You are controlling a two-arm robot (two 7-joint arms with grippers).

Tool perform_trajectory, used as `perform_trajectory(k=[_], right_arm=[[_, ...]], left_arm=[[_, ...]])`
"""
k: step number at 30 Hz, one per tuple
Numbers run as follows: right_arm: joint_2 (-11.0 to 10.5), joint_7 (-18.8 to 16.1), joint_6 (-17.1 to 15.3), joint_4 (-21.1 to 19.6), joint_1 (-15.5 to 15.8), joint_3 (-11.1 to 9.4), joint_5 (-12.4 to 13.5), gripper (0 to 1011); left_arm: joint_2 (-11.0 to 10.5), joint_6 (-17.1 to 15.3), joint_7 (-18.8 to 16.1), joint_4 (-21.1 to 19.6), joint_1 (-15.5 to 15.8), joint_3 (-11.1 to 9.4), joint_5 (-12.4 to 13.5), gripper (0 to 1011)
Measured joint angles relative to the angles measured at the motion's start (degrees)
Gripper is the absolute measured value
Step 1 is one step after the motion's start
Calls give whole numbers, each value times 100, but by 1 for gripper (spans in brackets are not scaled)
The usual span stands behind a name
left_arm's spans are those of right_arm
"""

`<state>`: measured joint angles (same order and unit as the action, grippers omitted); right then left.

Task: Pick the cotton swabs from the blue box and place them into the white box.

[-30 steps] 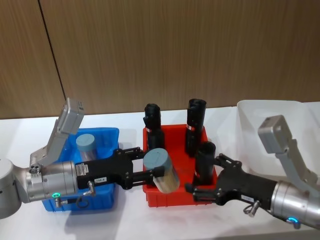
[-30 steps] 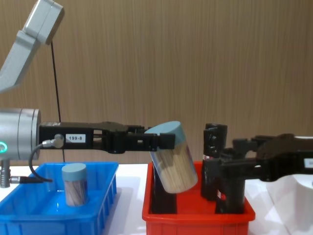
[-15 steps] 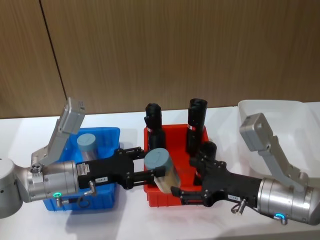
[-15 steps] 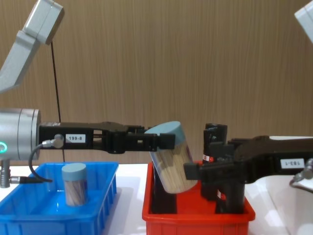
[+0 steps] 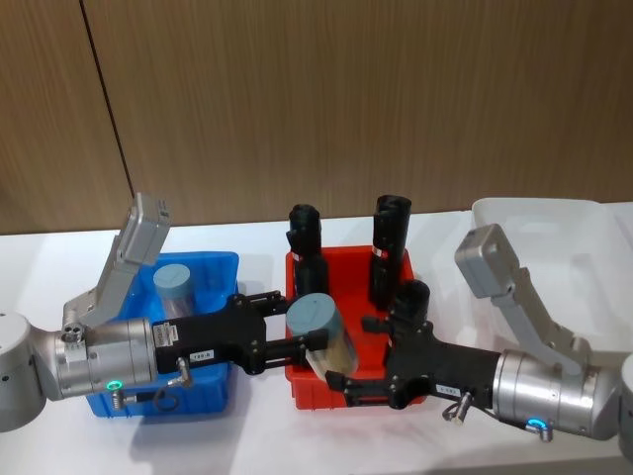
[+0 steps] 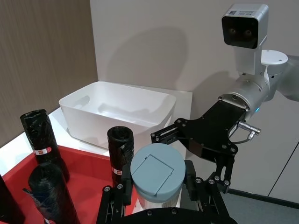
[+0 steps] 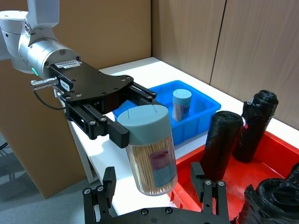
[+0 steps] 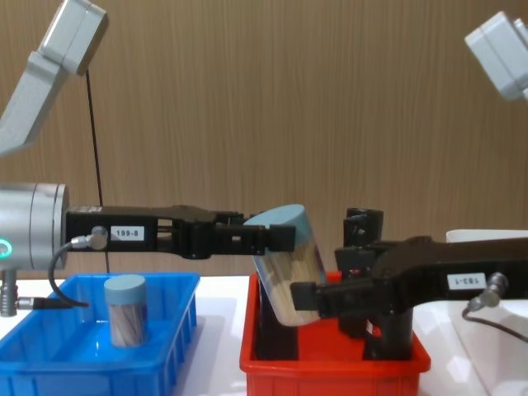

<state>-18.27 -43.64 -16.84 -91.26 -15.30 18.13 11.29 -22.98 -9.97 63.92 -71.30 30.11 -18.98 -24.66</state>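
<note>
A cotton swabs tub (image 5: 318,332) with a pale blue lid hangs tilted over the left side of the red bin (image 5: 341,255). My left gripper (image 5: 297,322) is shut on it just below the lid (image 8: 276,221). Facing it from the right, my right gripper (image 5: 351,353) is open, one finger on each side of the tub's lower body (image 7: 152,170), with gaps showing. A second swabs tub (image 5: 173,287) stands upright in the blue box (image 5: 216,261). The white box (image 5: 539,210) is at the far right, its inside bare (image 6: 117,107).
Black rolls with red-and-white labels stand in the red bin (image 8: 330,363): two on the left side, one at the back (image 5: 304,237) (image 5: 389,233) right and one (image 5: 407,302) by my right gripper. Both bins and the white box sit on a white table backed by a wood-panel wall.
My right gripper has moved left across the red bin until its open fingers flank the held tub. The left gripper and its tub have stayed still.
</note>
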Motion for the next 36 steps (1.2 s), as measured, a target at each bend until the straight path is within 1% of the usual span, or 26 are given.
perform_trajectory(k=[18,20,21,22,23,25,30,36], right_arm=[[190,-10,51,332,-240,178,-119,1002],[209,-7,59,358,-263,195,-125,987],[213,-6,61,368,-268,202,-127,952],[222,-5,64,377,-276,210,-129,940],[234,-2,69,396,-290,223,-134,896],[246,0,73,411,-303,236,-143,883],[276,20,78,454,-340,274,-163,708],[296,28,77,467,-362,307,-163,642]], left_arm=[[0,0,0,0,0,0,0,663],[0,0,-1,0,0,0,0,663],[0,0,0,0,0,0,0,663],[0,0,0,0,0,0,0,663],[0,0,0,0,0,0,0,663],[0,0,0,0,0,0,0,663],[0,0,2,0,0,0,-1,663],[0,0,3,0,0,1,-1,663]])
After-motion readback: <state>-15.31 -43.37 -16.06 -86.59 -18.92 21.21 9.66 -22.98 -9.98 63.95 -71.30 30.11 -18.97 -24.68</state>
